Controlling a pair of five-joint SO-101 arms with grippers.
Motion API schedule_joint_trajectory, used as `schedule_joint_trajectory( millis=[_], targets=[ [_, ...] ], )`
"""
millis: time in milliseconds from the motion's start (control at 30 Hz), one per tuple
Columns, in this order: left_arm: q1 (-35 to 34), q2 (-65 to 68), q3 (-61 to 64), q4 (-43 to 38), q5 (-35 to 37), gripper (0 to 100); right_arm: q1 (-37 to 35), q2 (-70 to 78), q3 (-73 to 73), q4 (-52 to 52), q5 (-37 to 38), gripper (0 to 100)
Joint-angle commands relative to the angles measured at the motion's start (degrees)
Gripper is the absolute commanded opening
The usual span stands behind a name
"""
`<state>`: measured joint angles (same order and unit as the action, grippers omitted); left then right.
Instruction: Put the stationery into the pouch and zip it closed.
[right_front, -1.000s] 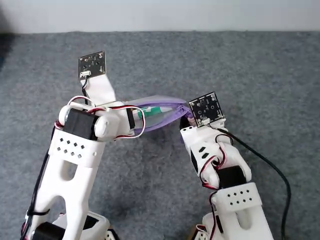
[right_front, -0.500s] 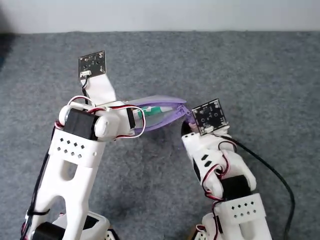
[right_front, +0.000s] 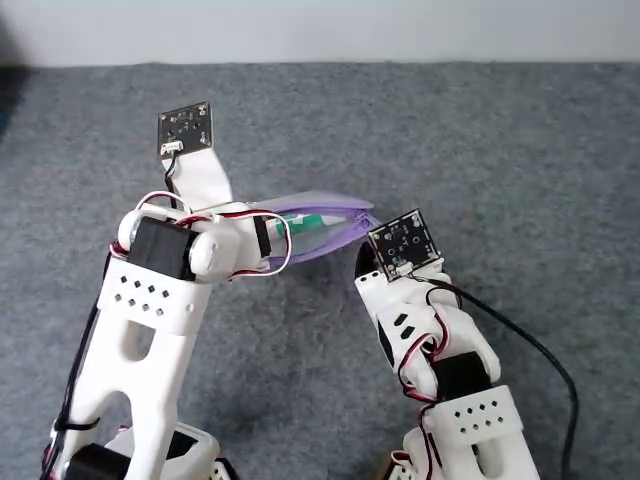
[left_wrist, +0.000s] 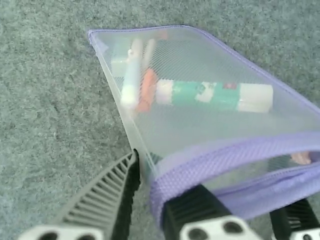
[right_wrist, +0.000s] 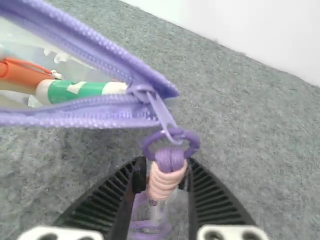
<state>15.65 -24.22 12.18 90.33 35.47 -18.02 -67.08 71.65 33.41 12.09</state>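
Translucent mesh pouch (left_wrist: 200, 125), purple zip (right_wrist: 90, 117) | left pincer (left_wrist: 150, 192) clamps edge | right pincer (right_wrist: 163, 166) closing on beaded pull (right_wrist: 162, 182)

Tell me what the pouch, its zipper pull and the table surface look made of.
The pouch looks like translucent plastic with a fine mesh weave; the stationery shows through. Its zipper pull seems a purple cord looped over a pink ribbed bead, probably plastic. The table surface looks like grey felt or short carpet, matte and fuzzy.
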Motion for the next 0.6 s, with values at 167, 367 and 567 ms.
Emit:
schedule_joint_trajectory(
  millis=[167, 367, 567],
  targets=[
    [0.62, -0.26, -0.13, -1.32, 0.44, 1, 0.13, -1.63, -0.79, -3.56, 0.97, 8.0],
    [0.62, -0.26, -0.13, -1.32, 0.44, 1, 0.22, -1.89, -0.97, -3.30, 1.05, 0.5],
    [0.62, -0.26, -0.13, -1.23, 0.44, 1, 3.03, -1.89, -6.24, 3.03, 0.70, 0.8]
  ],
)
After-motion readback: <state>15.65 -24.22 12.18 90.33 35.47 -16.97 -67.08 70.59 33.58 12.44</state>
